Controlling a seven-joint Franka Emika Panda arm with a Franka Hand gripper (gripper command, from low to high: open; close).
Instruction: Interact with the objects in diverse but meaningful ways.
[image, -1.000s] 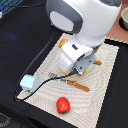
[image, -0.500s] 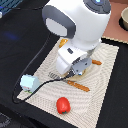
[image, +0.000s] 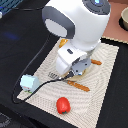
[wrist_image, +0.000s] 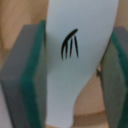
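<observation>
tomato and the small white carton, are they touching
Apart. The exterior view shows the tomato and the carton separated by a plain stretch of bare mat.

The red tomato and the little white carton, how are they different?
The red tomato is round and red; the little white carton is boxy, white with blue-green. The tomato sits well onto the mat; the carton sits at its edge, further toward the exterior view's left. Both lie free, away from the gripper.
</observation>
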